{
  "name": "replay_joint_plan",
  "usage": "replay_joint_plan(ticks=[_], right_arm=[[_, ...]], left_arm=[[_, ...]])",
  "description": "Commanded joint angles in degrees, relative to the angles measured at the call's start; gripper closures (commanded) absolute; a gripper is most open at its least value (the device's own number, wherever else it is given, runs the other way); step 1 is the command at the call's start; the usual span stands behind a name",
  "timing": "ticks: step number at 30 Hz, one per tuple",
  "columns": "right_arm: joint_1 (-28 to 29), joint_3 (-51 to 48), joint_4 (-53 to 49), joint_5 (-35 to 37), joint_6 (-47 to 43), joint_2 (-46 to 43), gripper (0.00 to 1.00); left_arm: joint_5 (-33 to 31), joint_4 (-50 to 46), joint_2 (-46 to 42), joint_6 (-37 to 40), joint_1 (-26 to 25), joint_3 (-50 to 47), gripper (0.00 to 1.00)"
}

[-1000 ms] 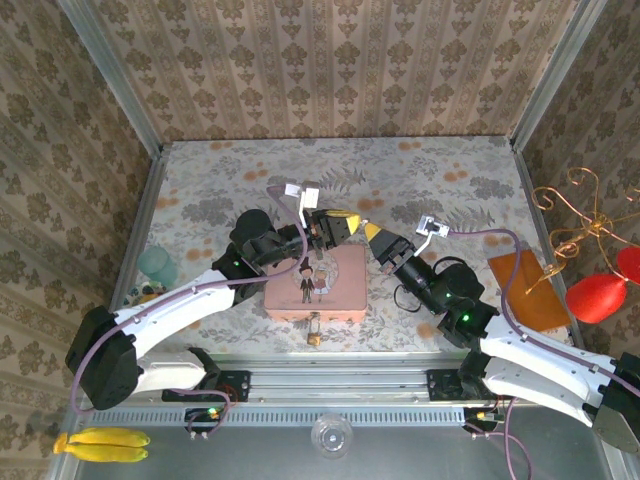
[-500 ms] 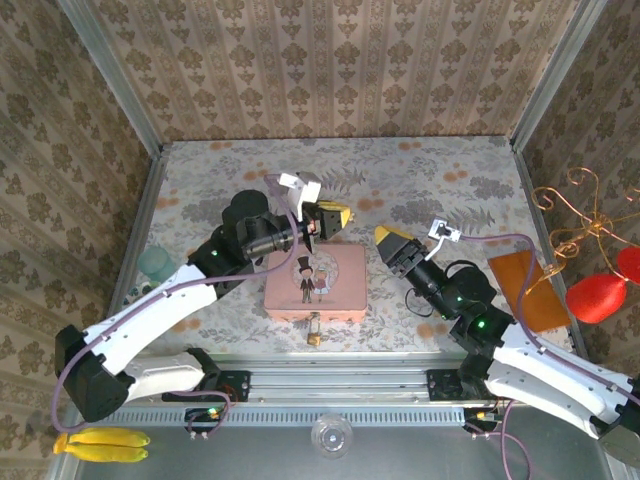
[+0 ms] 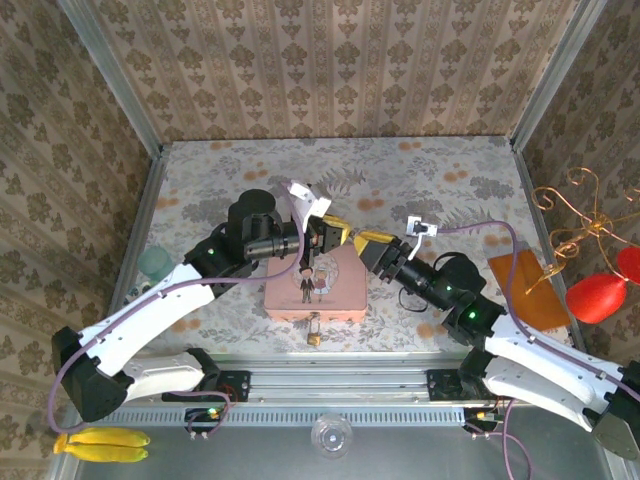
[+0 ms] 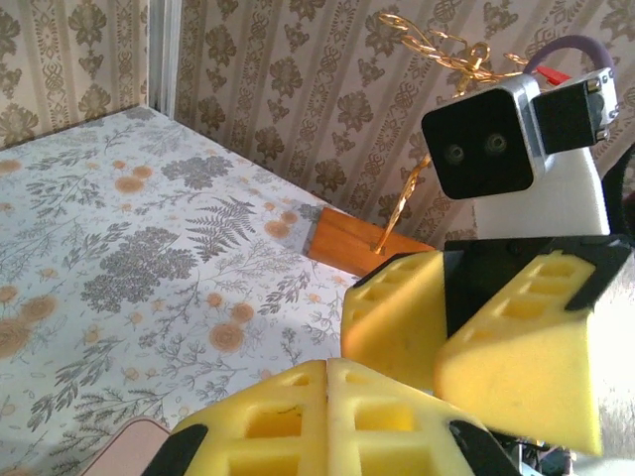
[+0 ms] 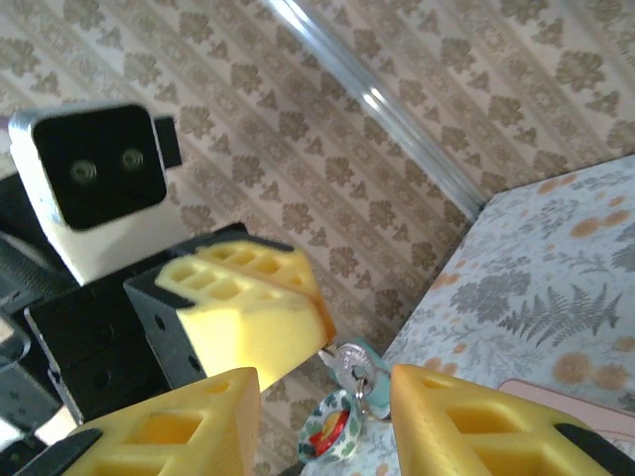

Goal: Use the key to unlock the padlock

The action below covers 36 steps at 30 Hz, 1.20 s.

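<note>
Near closed box (image 3: pixel 340 295), left tool (image 3: pixel 336 233) pinching key (image 5: pixel 349 361)

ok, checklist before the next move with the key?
1. Left end effector shut on the key: ok.
2. Right end effector open, key hanging between its fingers in the right wrist view: ok.
3. Right fingers touching the key: cannot tell.
4. Padlock at the pink box near edge, unobstructed: ok.
5. Keyhole facing: cannot tell.
</note>
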Motion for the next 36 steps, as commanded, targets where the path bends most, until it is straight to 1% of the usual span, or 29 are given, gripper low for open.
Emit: replay_joint_plan(ticks=[1,3,10,20,24,28,36], right_arm=[[-0.49,2.43,3.33,-6.34,-1.79,0.89,0.61],[-0.58,2.72,3.35,-7.65,-2.27,1.39,0.63],[-0.89,1.42,4.84,-8.17,-2.49,0.75,0.69],[-1.59,0.31,3.81,-7.44,-3.71,-1.2,0.69],[-1.74,0.43,3.69,-8.41,-3.86,-0.98,0.69],[-1.7,0.93,3.74,-10.53,-4.5,-0.43,0.71],[-1.82,1.61,2.69,-11.83,-5.4,0.01,0.77]], left_arm=[[2.16,-1.29,-1.2,1.69,-0.38,2.31,1.0],[2.62,-1.2,-1.38,1.55,-0.38,2.33,1.0],[5.19,-1.8,-1.67,1.2,-0.3,2.93,1.0],[7.86,-3.93,-2.04,0.91,0.58,4.02,1.0],[8.54,-3.93,-1.95,0.65,0.76,4.2,1.0],[8.89,-3.84,-2.04,0.64,0.96,4.26,1.0],[9.92,-2.98,-1.44,-0.14,1.32,4.52,1.0]])
